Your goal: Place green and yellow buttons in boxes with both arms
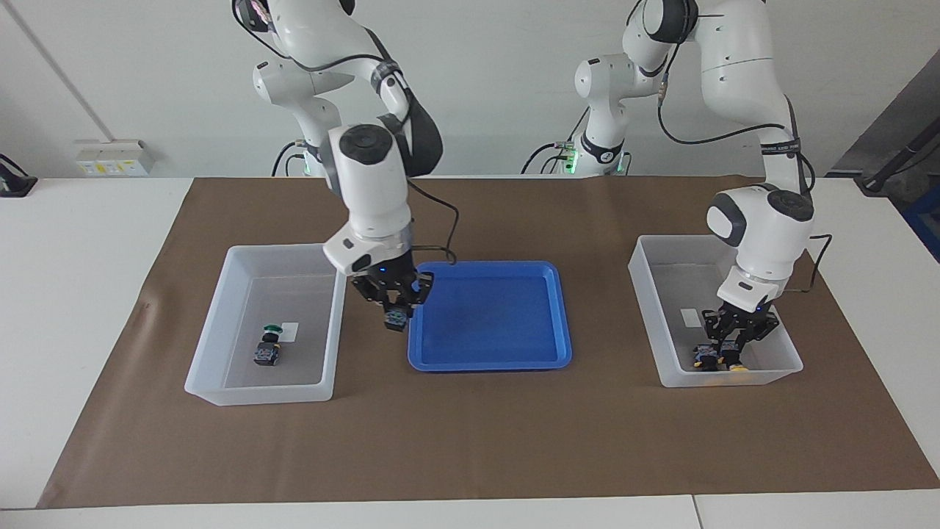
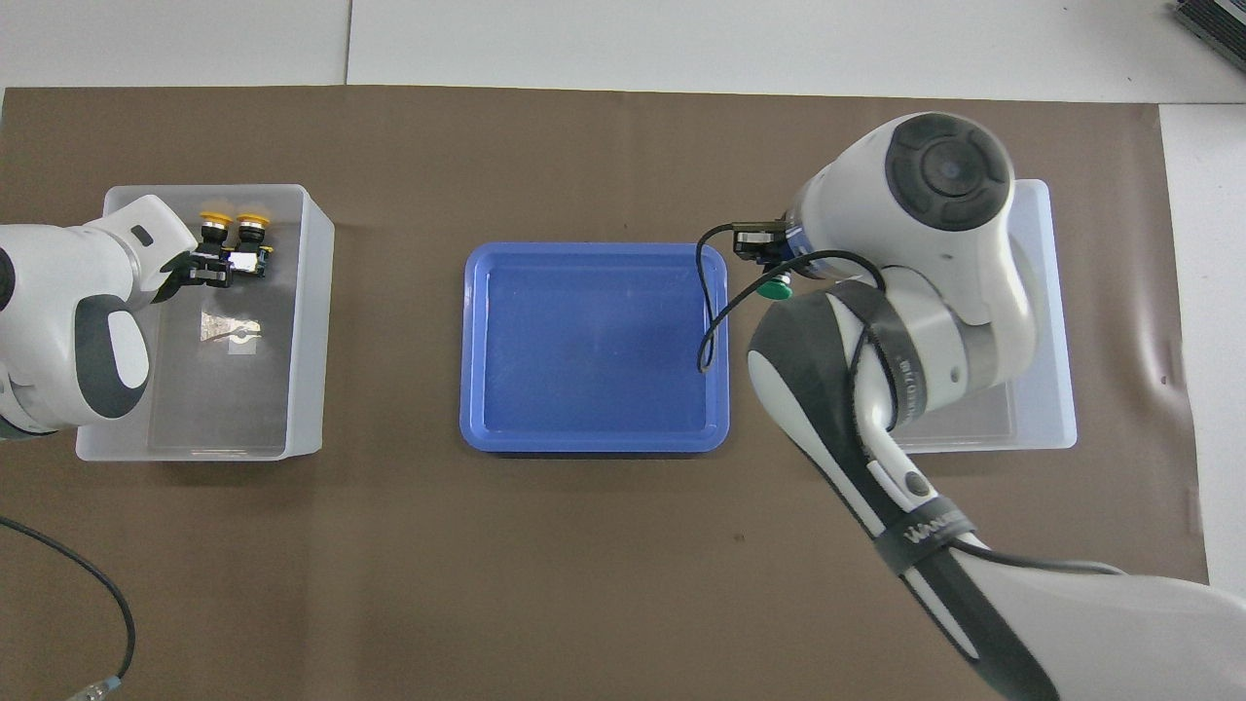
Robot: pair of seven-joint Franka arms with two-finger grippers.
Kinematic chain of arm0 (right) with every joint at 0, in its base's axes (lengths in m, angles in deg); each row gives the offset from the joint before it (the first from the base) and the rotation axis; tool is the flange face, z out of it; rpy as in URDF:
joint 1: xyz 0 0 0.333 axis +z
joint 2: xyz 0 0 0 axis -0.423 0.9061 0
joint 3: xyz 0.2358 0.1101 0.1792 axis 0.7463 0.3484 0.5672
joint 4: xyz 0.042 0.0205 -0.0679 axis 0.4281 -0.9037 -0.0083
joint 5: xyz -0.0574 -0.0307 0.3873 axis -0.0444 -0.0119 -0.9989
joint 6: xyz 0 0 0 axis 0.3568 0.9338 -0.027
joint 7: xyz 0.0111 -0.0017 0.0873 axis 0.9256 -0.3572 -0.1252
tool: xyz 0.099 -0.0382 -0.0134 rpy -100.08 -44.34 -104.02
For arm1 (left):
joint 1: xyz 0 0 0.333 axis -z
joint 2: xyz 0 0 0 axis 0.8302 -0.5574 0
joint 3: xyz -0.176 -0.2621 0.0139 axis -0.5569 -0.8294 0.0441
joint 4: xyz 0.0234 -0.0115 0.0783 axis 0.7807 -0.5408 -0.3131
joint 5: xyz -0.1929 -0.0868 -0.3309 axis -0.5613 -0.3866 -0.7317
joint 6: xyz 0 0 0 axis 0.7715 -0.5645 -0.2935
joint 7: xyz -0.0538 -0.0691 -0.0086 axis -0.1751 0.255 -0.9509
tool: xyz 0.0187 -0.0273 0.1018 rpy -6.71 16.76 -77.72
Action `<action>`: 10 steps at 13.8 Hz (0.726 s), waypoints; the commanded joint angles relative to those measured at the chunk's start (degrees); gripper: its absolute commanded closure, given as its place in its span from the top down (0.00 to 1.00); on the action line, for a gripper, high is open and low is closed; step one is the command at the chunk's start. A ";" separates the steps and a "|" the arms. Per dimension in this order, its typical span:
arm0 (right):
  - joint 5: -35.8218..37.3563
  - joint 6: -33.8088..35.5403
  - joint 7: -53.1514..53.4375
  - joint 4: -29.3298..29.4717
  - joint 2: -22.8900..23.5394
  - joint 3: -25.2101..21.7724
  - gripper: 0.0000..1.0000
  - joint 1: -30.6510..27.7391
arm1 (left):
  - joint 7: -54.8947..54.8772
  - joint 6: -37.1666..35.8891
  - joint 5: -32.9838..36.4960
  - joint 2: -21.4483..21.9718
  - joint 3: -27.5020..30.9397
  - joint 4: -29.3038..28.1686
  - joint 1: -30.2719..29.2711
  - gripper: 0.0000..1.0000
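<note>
The right gripper (image 1: 395,308) hangs over the gap between the shallow blue plastic tray (image 1: 485,363) and the translucent white plastic box (image 1: 220,308) at the right arm's end of the desk (image 1: 470,441). Its jaws pinch a green-capped black push-button (image 2: 776,289) by the body.

The button looks light, rigid and smooth, so the flat sides above the square base are likely the surest hold. The sloped box wall just beside it must be cleared.

Farther out in that box lies a second green-capped button (image 1: 268,345), with open floor around it.

The left gripper (image 1: 734,342) is down inside the other white box (image 1: 646,308), at two yellow-capped buttons (image 2: 215,222) crowded near its farthest wall. I cannot tell whether it grips one.
</note>
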 commanded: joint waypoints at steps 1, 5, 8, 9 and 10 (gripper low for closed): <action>-0.40 0.93 -13.38 -3.57 -2.86 0.82 0.00 -6.51 | -0.30 2.55 0.85 -1.20 0.34 0.80 0.53 1.00; -0.49 -10.46 -25.11 -19.01 -7.43 0.90 0.00 -13.21 | 0.05 1.60 0.76 0.28 0.34 0.98 1.33 1.00; -0.84 -16.90 -26.26 -26.76 -8.66 0.99 0.00 -14.62 | 0.13 -8.73 0.76 6.77 0.34 0.80 1.68 1.00; -1.71 -17.61 -26.26 -28.09 -8.93 0.99 0.00 -14.71 | 0.48 -13.22 0.76 8.89 0.34 0.63 2.03 1.00; -3.81 -18.05 -26.35 -28.97 -8.93 0.99 0.00 -14.71 | 0.49 -16.92 0.76 10.99 0.34 0.62 2.20 1.00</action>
